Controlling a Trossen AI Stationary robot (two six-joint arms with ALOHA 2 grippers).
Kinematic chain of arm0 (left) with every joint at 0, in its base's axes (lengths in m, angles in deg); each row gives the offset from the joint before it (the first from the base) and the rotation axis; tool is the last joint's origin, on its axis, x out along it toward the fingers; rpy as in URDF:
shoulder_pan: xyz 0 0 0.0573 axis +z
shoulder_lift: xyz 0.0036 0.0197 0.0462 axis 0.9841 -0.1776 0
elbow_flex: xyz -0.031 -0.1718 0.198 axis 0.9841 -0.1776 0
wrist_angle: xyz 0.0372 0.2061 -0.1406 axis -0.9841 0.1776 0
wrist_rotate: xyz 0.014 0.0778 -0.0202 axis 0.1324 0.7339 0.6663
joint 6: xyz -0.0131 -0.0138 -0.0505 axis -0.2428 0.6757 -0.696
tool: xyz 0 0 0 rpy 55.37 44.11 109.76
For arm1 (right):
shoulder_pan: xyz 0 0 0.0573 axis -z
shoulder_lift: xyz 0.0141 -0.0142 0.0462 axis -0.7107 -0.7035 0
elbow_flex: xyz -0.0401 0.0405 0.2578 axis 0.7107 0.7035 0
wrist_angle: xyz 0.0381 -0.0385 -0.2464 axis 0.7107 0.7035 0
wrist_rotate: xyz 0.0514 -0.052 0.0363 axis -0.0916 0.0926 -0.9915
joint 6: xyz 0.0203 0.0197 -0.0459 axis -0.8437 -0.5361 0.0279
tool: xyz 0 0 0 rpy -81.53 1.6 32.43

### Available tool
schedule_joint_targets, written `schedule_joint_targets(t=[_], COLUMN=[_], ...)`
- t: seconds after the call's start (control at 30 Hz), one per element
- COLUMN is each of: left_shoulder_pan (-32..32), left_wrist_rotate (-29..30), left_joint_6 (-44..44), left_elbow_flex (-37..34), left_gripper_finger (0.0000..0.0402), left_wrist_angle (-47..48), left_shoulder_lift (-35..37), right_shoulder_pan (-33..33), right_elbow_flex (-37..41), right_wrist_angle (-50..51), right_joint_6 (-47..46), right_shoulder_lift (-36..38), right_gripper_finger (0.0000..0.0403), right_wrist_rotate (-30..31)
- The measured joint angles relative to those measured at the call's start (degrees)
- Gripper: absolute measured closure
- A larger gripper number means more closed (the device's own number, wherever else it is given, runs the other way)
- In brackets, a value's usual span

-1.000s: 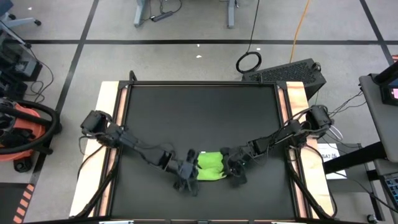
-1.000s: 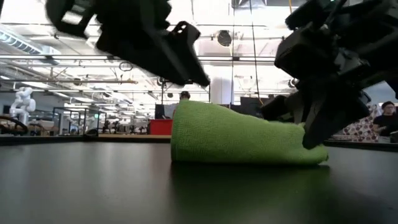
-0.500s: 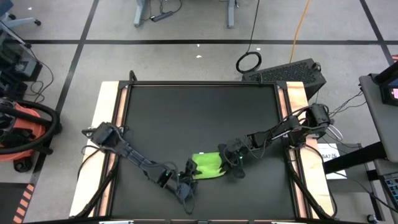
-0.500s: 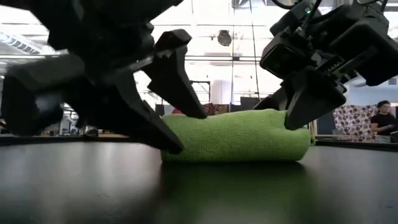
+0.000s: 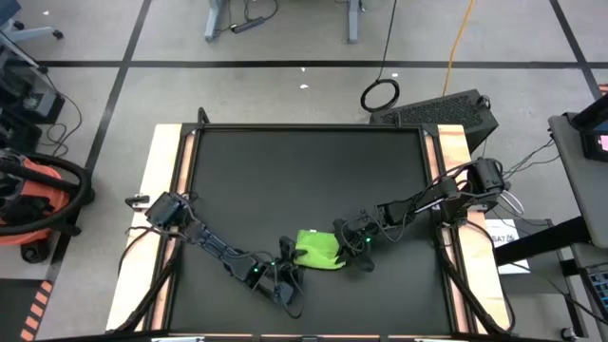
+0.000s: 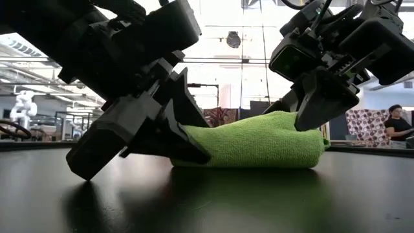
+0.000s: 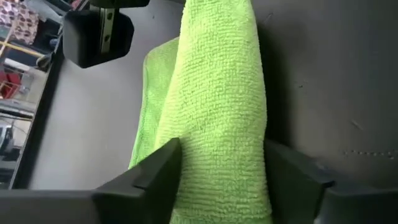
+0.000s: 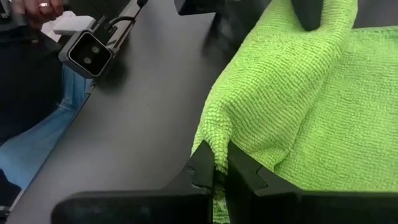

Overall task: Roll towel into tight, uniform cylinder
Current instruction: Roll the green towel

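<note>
The lime-green towel (image 5: 318, 250) lies as a loose roll on the black mat (image 5: 304, 171), near its front edge. My left gripper (image 5: 290, 263) is low at the roll's left end, and its two fingers stand on either side of the roll (image 7: 217, 93). My right gripper (image 5: 350, 249) is at the roll's right end, shut on a bit of cloth. In the low view the roll (image 6: 259, 142) rests on the mat and is higher at its right end. My left gripper has the roll's left end (image 7: 211, 180) between its two fingers (image 7: 163, 167), one against each long side. The fingers slant down from the left and near side and lie along the roll. The roll rests on the mat. My right gripper pinches a fold of the towel's edge (image 8: 214, 146) between its two shut fingertips at the roll's right end. The fingers slant down from the table's right. The pinched cloth is drawn up into a small peak (image 6: 291, 118), and the rest lies on the mat.
Bare black mat stretches toward the far edge, with wooden strips (image 5: 166, 190) along both sides. The floor beyond holds a black case (image 5: 446, 109) and a cable loop (image 5: 380, 94). A person (image 6: 396, 123) sits in the room behind.
My left gripper has sunk toward the mat and the near edge and has tipped downward, and its fingers have come around the towel's left end. The towel was taller at its left end. It now lies as a shorter roll with the right end raised.
</note>
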Motion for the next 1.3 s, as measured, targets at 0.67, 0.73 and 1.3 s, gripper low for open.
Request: schedule_joint_targets(t=[0.67,0.73,1.3], left_shoulder_pan=[8.1,9.4,20.2], left_wrist_rotate=[-30.3,-35.4,-68.1], left_joint_6=[-9.9,-11.5,-21.2], left_elbow_flex=[0.0,0.0,-0.3], left_gripper_finger=[0.0382,0.0382,0.0382], left_wrist_angle=[-2.2,-2.7,-3.3], left_shoulder_lift=[0.4,0.9,2.4], right_shoulder_pan=[-2.7,-3.7,-16.1], right_elbow_flex=[0.0,0.0,-0.1], right_wrist_angle=[3.2,5.7,20.1], right_joint_6=[3.1,3.6,13.7], right_shoulder_lift=[0.1,0.7,15.1], right_gripper_finger=[0.0206,0.0168,0.0158], right_wrist_rotate=[4.3,7.3,34.6])
